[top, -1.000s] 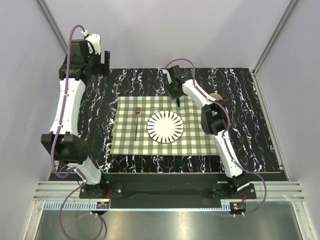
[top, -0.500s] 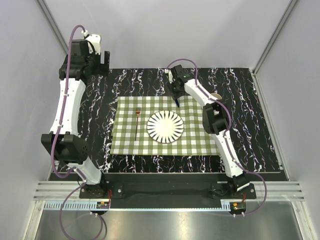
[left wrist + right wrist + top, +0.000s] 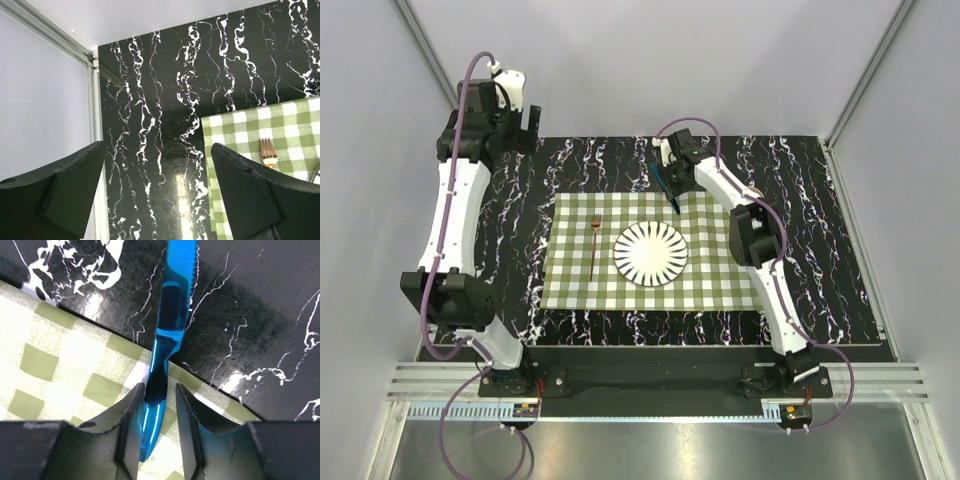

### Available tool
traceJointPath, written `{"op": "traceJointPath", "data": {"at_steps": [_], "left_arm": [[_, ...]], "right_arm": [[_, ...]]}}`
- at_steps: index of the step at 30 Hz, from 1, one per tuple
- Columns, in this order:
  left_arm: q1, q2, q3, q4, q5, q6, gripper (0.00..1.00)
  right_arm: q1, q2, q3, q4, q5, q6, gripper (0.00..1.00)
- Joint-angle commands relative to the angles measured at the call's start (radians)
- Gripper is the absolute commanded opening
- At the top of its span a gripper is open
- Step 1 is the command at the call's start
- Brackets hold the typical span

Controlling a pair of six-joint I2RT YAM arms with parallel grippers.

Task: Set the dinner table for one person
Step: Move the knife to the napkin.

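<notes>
Knife retilted — between right fingers, over table

place: robot lab cell | evidence: white enclosure walls, aluminium rails

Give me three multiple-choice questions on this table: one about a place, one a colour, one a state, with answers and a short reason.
1. Where does the fork lie relative to the plate?
A) on it
B) to its left, on the checked cloth
C) on bare tabletop

2. What colour is the knife between the right pincer's fingers?
A) red
B) silver
C) blue

3. How is the left pincer?
A) open, empty
B) shut on the fork
C) shut on the plate

Answers:
1 B: it lies on the cloth beside the plate.
2 C: plainly blue in the wrist view.
3 A: fingers wide apart, nothing between.
</notes>
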Motion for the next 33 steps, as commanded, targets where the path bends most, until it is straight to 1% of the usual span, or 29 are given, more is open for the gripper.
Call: {"op": "traceJointPath", "data": {"at_steps": [1, 3, 4, 5, 9, 11, 13, 15, 17, 18, 21, 33], "left_arm": [[-0.005, -0.073, 0.014, 0.026, -0.023, 0.044, 0.94], [-0.006, -0.077, 0.012, 0.025, -0.028, 0.05, 0.94], [-0.006, -0.08, 0.011, 0.023, -0.031, 0.052, 0.94], [-0.006, -0.08, 0.009, 0.023, -0.037, 0.054, 0.94], [-0.006, -0.08, 0.015, 0.026, -0.056, 0.067, 0.94], [-0.006, -0.08, 0.024, 0.026, -0.059, 0.069, 0.94], [-0.008, -0.079, 0.04, 0.026, -0.066, 0.075, 0.94], [-0.006, -0.074, 0.049, 0.026, -0.069, 0.08, 0.94], [-0.006, -0.071, 0.063, 0.028, -0.068, 0.08, 0.94], [-0.008, -0.071, 0.066, 0.028, -0.066, 0.08, 0.94], [-0.008, -0.067, 0.084, 0.028, -0.06, 0.075, 0.94], [-0.009, -0.071, 0.092, 0.031, -0.045, 0.058, 0.94]], "right_arm": [[-0.028, 0.018, -0.041, -0.112, 0.076, -0.076, 0.38], [-0.026, 0.022, -0.021, -0.109, 0.093, -0.096, 0.32], [-0.028, 0.028, -0.009, -0.11, 0.093, -0.108, 0.31], [-0.026, 0.029, 0.014, -0.11, 0.119, -0.109, 0.32], [-0.025, 0.026, 0.039, -0.126, 0.119, -0.135, 0.37], [-0.023, 0.035, 0.054, -0.146, 0.114, -0.155, 0.37], [-0.023, 0.069, 0.092, -0.211, 0.108, -0.177, 0.35], [-0.025, 0.092, 0.146, -0.291, 0.108, -0.182, 0.23], [-0.023, 0.114, 0.172, -0.33, 0.108, -0.194, 0.14], [-0.025, 0.114, 0.169, -0.348, 0.108, -0.197, 0.08], [-0.023, 0.095, 0.129, -0.351, 0.105, -0.215, 0.0], [-0.025, 0.025, 0.094, -0.353, 0.111, -0.22, 0.0]]}}
